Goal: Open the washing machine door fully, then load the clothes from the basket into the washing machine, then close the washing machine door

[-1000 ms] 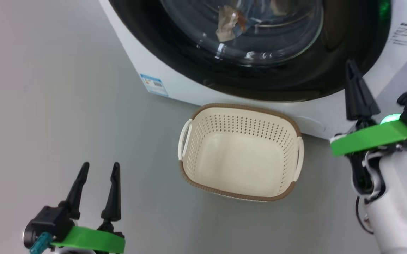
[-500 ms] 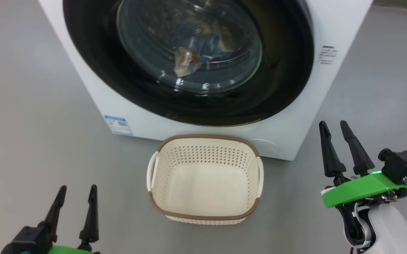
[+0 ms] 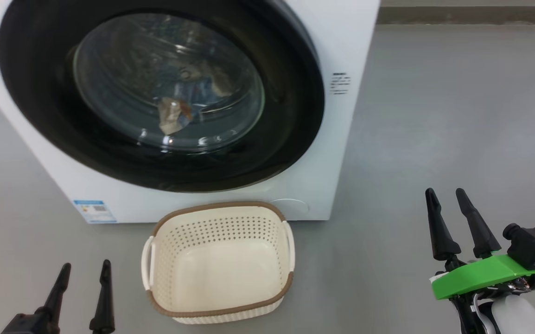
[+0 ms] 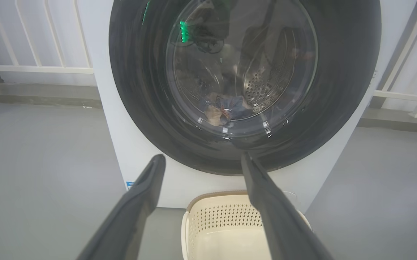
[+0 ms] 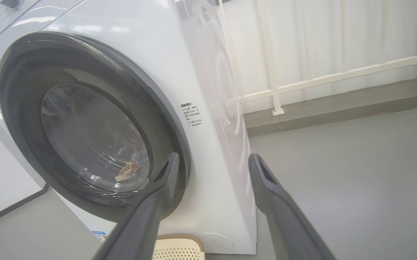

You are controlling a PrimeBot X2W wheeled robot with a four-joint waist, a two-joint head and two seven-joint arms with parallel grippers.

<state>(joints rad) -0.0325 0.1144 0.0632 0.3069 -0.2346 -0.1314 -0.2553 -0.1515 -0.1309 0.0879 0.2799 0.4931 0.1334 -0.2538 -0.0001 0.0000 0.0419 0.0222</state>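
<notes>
The white washing machine (image 3: pixel 337 153) fills the upper left of the head view. Its round black-rimmed door (image 3: pixel 295 116) sits flush against the front. Behind the glass lie the clothes (image 3: pixel 175 113), a blue and cream bundle (image 4: pixel 223 110). On the floor before the machine stands the cream basket (image 3: pixel 219 308), with nothing inside. At the lower left my left gripper (image 3: pixel 85 269) is open and holds nothing. Off to the lower right, apart from the machine, my right gripper (image 3: pixel 446 194) is open too, with nothing between its fingers.
Grey floor (image 3: pixel 457 116) stretches to the right of the machine. Behind the machine a raised kerb (image 5: pixel 338 108) carries a white railing (image 5: pixel 338 76) before pale curtains. A blue-and-white sticker (image 3: pixel 93 211) marks the machine's lower left front.
The head camera has drawn back and turned right, so the whole scene shifted left and down. My right gripper has come off the door rim, moved out to the right and opened.
</notes>
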